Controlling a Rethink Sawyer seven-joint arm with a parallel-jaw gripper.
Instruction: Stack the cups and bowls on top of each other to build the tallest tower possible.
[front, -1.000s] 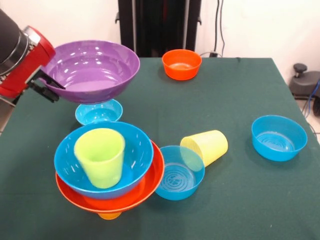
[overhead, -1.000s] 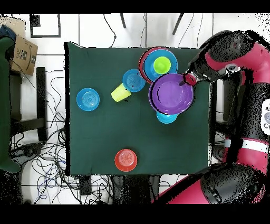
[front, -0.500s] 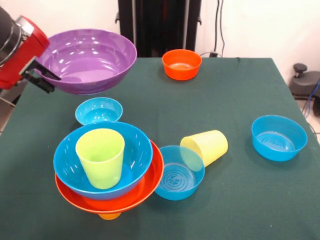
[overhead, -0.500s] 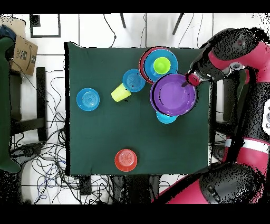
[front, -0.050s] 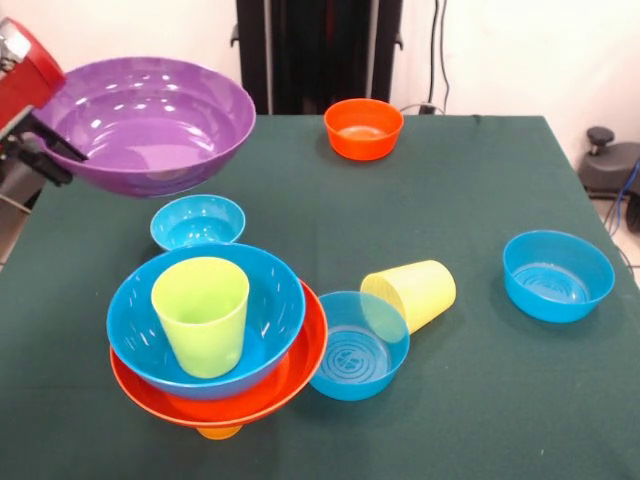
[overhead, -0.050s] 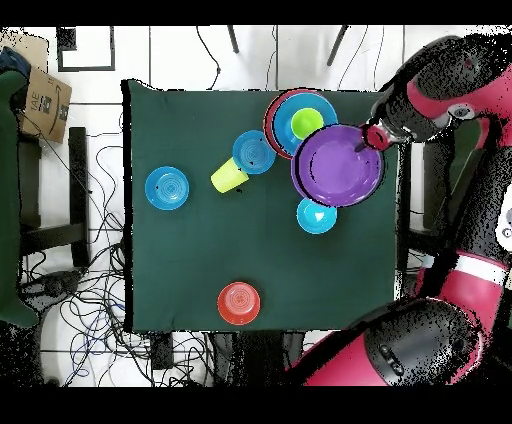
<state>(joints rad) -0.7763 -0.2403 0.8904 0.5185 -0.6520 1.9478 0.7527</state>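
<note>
My gripper (front, -0.050s: 45, 150) (overhead, -0.050s: 371, 141) is shut on the rim of the large purple bowl (front, -0.050s: 145, 122) (overhead, -0.050s: 336, 166), holding it in the air at the front view's upper left. Below it the small blue bowl (front, -0.050s: 198, 221) (overhead, -0.050s: 316, 216) rests on the table. The tower stands at the front left: a big blue bowl (front, -0.050s: 255, 300) (overhead, -0.050s: 282, 120) nested in a wider orange bowl (front, -0.050s: 305, 355) over an orange cup (front, -0.050s: 218, 432), with the lime green cup (front, -0.050s: 201, 314) (overhead, -0.050s: 306, 123) upright inside the blue bowl. The pale yellow cup (front, -0.050s: 412, 292) (overhead, -0.050s: 229, 176) lies on its side.
A medium blue bowl (front, -0.050s: 356, 345) (overhead, -0.050s: 254, 152) sits beside the tower, touching the yellow cup. Another blue bowl (front, -0.050s: 557, 275) (overhead, -0.050s: 167, 187) is alone at the front view's right. A small orange bowl (front, -0.050s: 363, 127) (overhead, -0.050s: 239, 303) sits near the far edge.
The gripper has lifted the purple bowl and carried it left in the front view, uncovering the small blue bowl beneath. Everything else has stayed put.
</note>
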